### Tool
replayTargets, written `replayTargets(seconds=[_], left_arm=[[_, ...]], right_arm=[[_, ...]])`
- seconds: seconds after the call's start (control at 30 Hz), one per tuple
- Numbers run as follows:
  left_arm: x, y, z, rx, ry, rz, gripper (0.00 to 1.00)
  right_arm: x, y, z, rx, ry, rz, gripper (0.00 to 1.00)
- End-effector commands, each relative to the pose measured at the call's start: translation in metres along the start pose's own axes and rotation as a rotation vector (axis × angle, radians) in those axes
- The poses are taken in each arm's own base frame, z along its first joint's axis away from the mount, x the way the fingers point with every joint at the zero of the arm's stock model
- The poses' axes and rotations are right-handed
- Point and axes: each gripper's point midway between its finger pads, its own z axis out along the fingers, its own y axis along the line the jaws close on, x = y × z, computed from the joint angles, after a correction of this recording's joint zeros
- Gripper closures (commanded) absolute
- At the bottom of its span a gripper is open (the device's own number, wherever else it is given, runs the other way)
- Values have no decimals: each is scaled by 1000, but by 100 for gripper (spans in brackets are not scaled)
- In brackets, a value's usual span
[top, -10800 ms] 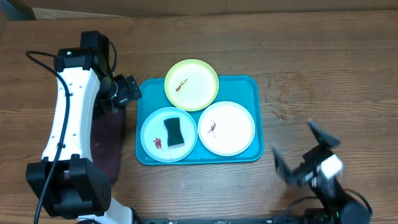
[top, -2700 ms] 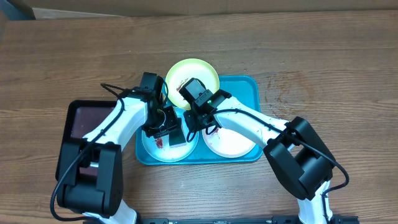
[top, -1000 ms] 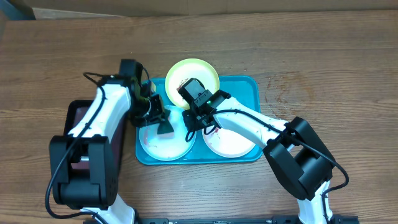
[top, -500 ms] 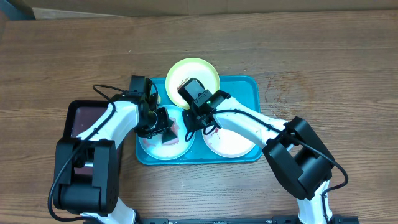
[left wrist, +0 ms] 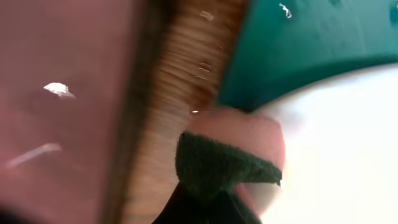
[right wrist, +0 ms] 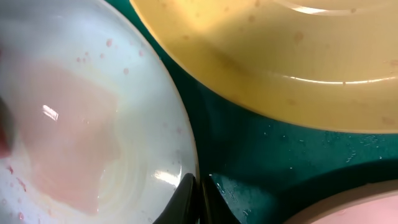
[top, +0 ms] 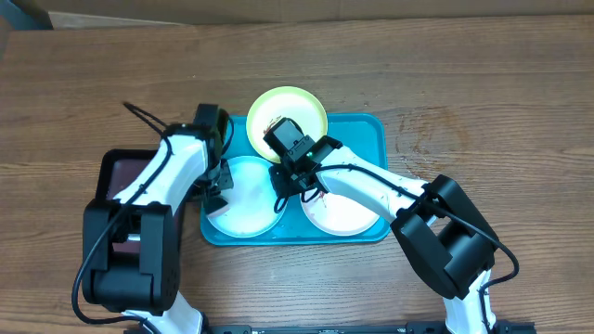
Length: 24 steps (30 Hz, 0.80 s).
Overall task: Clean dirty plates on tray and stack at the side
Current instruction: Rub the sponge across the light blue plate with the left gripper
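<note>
On the turquoise tray (top: 371, 130) lie three plates: yellow-green (top: 302, 107) at the back, light blue (top: 246, 199) front left, white (top: 343, 209) front right. My left gripper (top: 220, 190) is shut on a dark green sponge (left wrist: 214, 165), which sits at the light blue plate's left rim (left wrist: 336, 143), by the tray edge (left wrist: 311, 50). My right gripper (top: 282, 183) is shut on that plate's right rim (right wrist: 186, 155), its jaws (right wrist: 199, 190) pinching the edge. The yellow-green plate (right wrist: 280, 56) lies just beyond. The white plate shows a small reddish smear.
A dark maroon tray (top: 125, 176) lies left of the turquoise tray, with a strip of wooden table (left wrist: 180, 81) between them. The left arm reaches over the turquoise tray's left edge, the right arm crosses its right half. Bare wooden table (top: 483, 111) stretches to the right and back.
My left gripper has swept the sponge leftward across the light blue plate to its left rim. The right gripper has come in from the right and shut on the plate's right rim.
</note>
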Motion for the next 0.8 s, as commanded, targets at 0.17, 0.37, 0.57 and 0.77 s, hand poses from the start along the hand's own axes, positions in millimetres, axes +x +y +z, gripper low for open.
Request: replayTargets(seconds=[0.17, 0.37, 0.57, 0.77], left_arm=[[-35, -15, -56, 151, -9, -81, 96], [-2, -77, -69, 521, 128, 110, 96], [27, -90, -33, 513, 181, 101, 96], [57, -97, 0, 551, 235, 77, 96]], right_arm=[[-7, -17, 0, 64, -19, 16, 96], [-7, -16, 0, 63, -22, 16, 96], [-7, -16, 0, 63, -21, 16, 96], [-7, -16, 0, 63, -22, 16, 96]])
